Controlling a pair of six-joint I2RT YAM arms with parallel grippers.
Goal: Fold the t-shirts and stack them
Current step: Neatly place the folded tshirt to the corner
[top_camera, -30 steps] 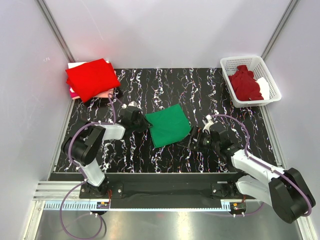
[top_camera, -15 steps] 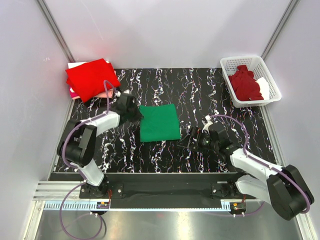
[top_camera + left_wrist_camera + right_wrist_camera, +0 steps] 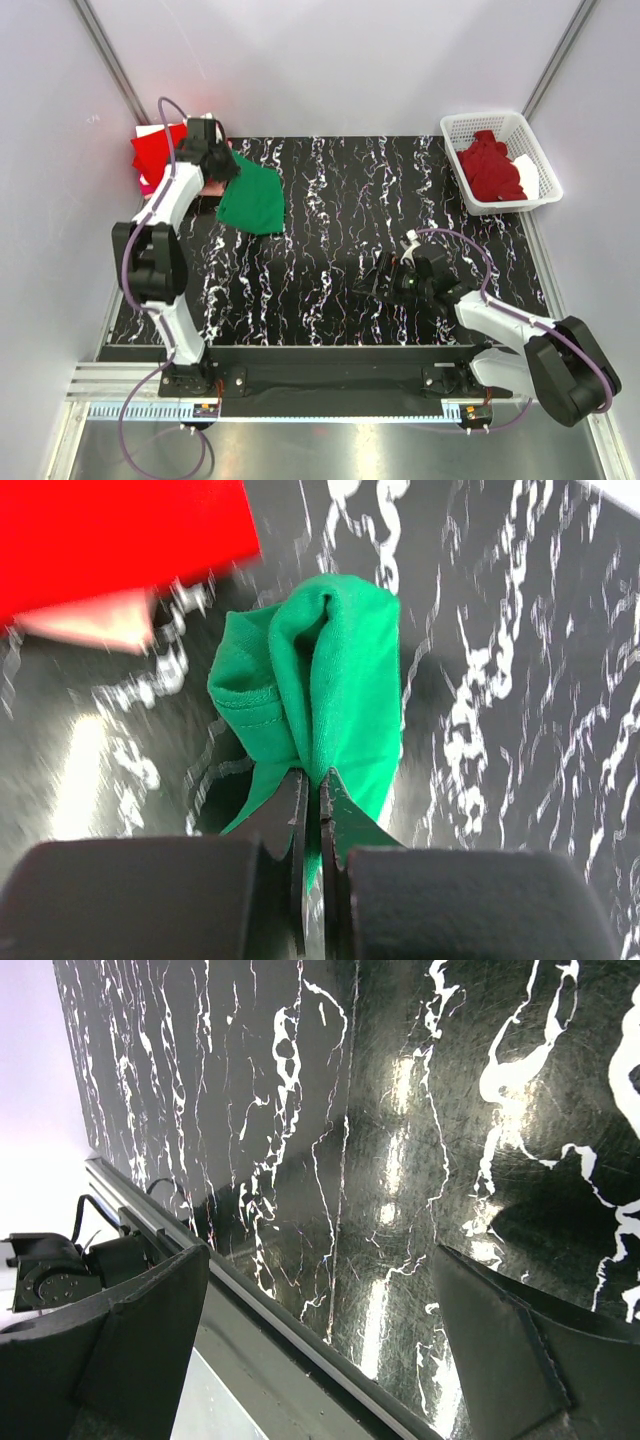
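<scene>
My left gripper (image 3: 218,166) (image 3: 312,780) is shut on the folded emerald green t-shirt (image 3: 252,200) (image 3: 325,670), which hangs bunched from the jaws at the table's far left. Just beyond it lies the folded bright red t-shirt (image 3: 152,155) (image 3: 110,530), resting on a pale pink one (image 3: 95,620), partly hidden by the left arm in the top view. A dark maroon t-shirt (image 3: 490,170) and a white one (image 3: 528,176) lie crumpled in the basket. My right gripper (image 3: 372,280) (image 3: 320,1260) stands open over bare table, nothing between its fingers.
The white lattice basket (image 3: 482,117) stands at the back right corner. The black marbled table (image 3: 340,200) is bounded by white walls, with a metal rail (image 3: 300,1330) along its near edge.
The left gripper, shut on the green t-shirt, has carried it from the table's middle to the far left beside the red stack. The right gripper has barely moved.
</scene>
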